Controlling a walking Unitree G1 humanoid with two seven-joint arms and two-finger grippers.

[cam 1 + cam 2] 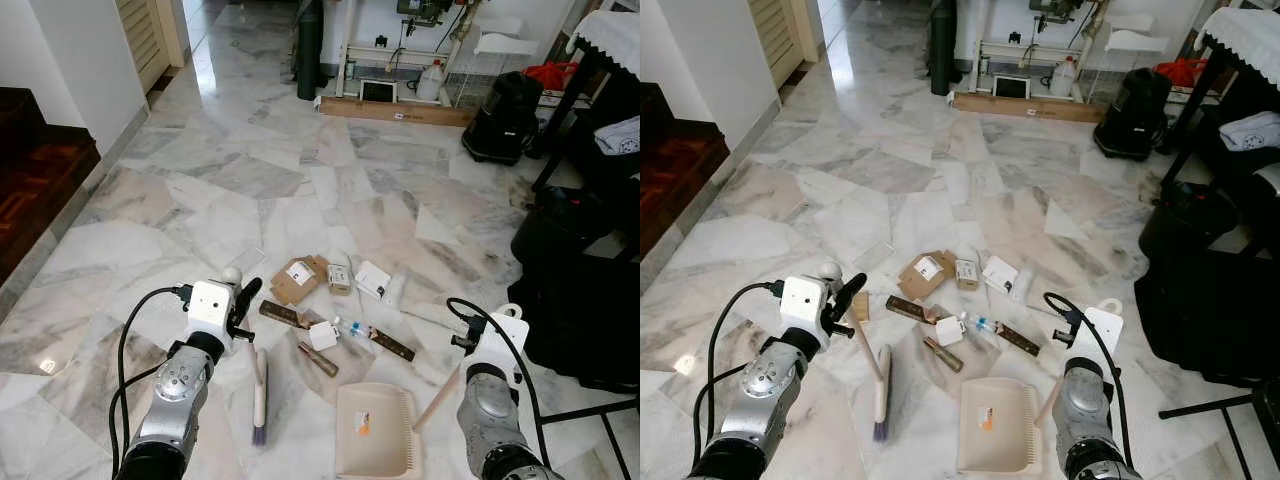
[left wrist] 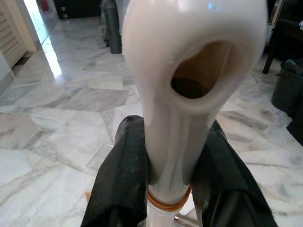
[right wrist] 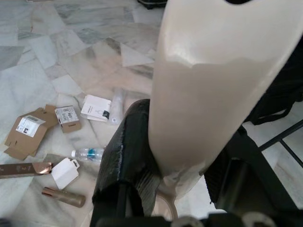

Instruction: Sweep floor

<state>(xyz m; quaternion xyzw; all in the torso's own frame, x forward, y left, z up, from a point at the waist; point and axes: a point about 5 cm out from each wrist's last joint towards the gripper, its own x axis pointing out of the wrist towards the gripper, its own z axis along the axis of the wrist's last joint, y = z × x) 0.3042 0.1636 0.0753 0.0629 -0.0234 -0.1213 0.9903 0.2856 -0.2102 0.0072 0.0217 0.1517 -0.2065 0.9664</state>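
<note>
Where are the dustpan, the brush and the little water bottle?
dustpan (image 1: 375, 428), left eye view, on its flat tray.
brush (image 1: 260, 385), left eye view, on its pale back.
water bottle (image 3: 87, 153), right wrist view, on its clear body.

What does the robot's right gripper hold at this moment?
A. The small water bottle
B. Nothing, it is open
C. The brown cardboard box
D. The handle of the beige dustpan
D: in the right wrist view the right gripper has its black fingers clamped on the pale handle, which leads down to the dustpan.
</note>
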